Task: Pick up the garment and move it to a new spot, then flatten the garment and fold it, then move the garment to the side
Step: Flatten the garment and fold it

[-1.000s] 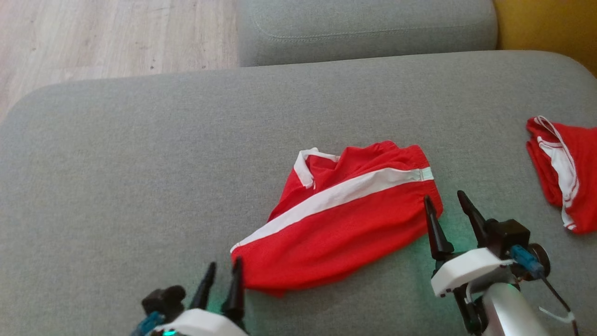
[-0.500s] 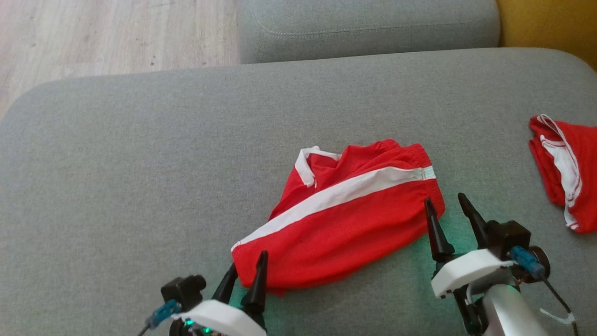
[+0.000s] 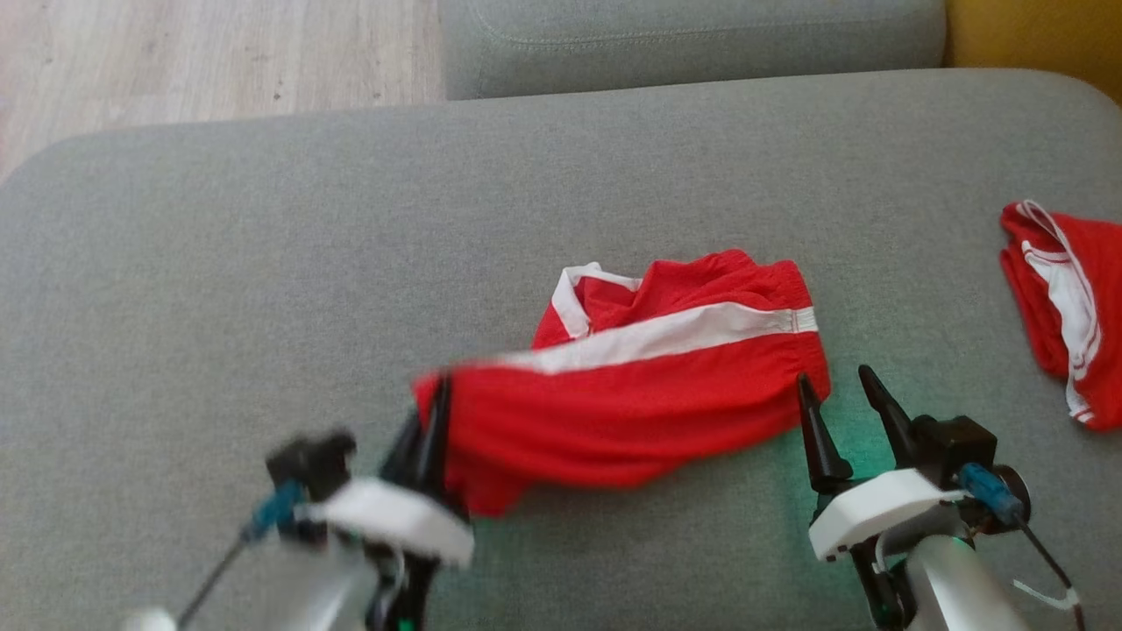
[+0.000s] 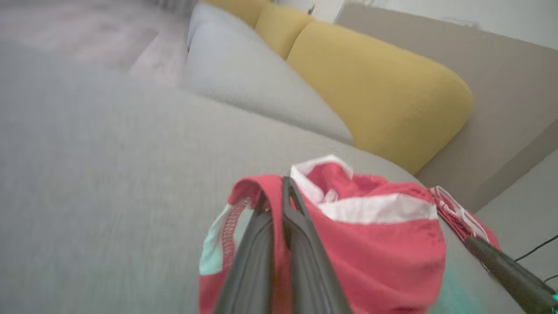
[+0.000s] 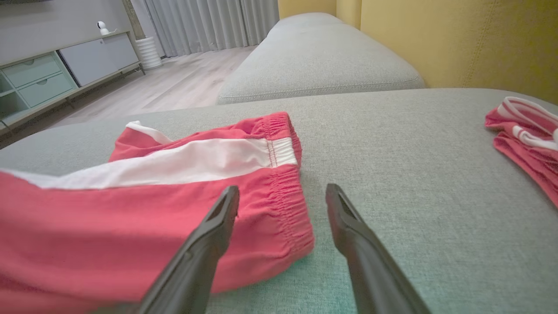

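The garment (image 3: 640,394) is a pair of red shorts with a white side stripe, lying on the grey sofa cushion (image 3: 263,263). My left gripper (image 3: 434,412) is shut on the garment's left corner and holds that end raised off the cushion; the left wrist view shows the red cloth (image 4: 375,244) draped around the closed fingers (image 4: 305,244). My right gripper (image 3: 837,394) stands open at the garment's elastic waistband end; in the right wrist view, its left finger (image 5: 213,231) is over the waistband (image 5: 283,196) and its right finger over bare cushion.
A second red and white garment (image 3: 1061,307) lies bunched at the cushion's right edge. Another grey cushion (image 3: 684,35) sits behind, with yellow back cushions (image 4: 375,100) to the right. Wooden floor (image 3: 175,61) lies beyond the far left edge.
My left gripper moved up to the garment's left corner, closed on it and lifted it, stretching the cloth leftward. The right gripper stayed open in place. The camera shifted slightly.
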Motion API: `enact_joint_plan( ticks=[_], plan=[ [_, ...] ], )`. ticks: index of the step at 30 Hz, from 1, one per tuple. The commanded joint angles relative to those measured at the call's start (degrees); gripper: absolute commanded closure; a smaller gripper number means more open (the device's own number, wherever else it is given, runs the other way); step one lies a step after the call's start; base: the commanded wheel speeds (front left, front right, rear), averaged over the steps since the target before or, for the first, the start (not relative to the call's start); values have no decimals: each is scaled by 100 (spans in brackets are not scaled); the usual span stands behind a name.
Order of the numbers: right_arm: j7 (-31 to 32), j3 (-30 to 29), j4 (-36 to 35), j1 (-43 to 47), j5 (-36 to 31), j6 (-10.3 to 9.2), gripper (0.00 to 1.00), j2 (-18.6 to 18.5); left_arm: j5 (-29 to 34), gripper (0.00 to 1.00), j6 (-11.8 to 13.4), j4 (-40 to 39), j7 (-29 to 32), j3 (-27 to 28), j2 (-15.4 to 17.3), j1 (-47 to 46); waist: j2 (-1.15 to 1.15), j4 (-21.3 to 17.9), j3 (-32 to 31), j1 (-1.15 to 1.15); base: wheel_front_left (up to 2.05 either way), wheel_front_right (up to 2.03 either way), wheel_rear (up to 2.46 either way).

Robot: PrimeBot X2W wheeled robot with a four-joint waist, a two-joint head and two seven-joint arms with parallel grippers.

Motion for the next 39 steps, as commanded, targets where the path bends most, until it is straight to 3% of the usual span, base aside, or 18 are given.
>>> enact_joint_plan(
  ticks=[1,7,12,21,26,27,28,29,34,39],
  plan=[
    [-46,151,-139,-257,33,19,0,0,185,100,-33,-274,-72,284,50,-513,0,9,26,0,0,0,0],
    [-46,216,-112,-337,102,19,0,0,1138,100,-33,-847,-72,474,-126,-1760,0,7,82,0,0,0,0],
    [-46,215,-91,-316,169,19,0,0,1619,100,-33,-1259,-73,87,-137,-1980,0,51,115,0,0,0,0],
    [-46,234,-57,-299,228,19,0,0,740,100,-33,171,-73,-1050,404,-324,0,124,211,0,0,0,0],
    [-46,155,-29,-305,139,19,0,0,308,100,-33,723,-73,-1051,414,-57,0,180,197,0,0,0,0],
    [-46,142,-27,-313,120,19,0,0,307,94,-33,767,-73,-982,407,-66,0,187,181,0,0,0,0],
    [-46,131,-41,-320,103,19,0,0,388,38,-33,800,-73,-698,378,-92,0,186,133,0,0,0,0],
    [-46,135,-66,-323,102,19,0,0,473,0,-31,826,-73,-537,357,-100,0,179,117,0,0,0,0],
    [-46,168,-262,-335,-24,19,0,0,960,0,207,740,-73,142,274,-74,0,104,17,0,0,0,0],
    [-46,118,-603,-299,-245,19,0,0,1719,0,771,205,-73,1073,212,162,0,20,-134,0,0,0,0]
  ],
)
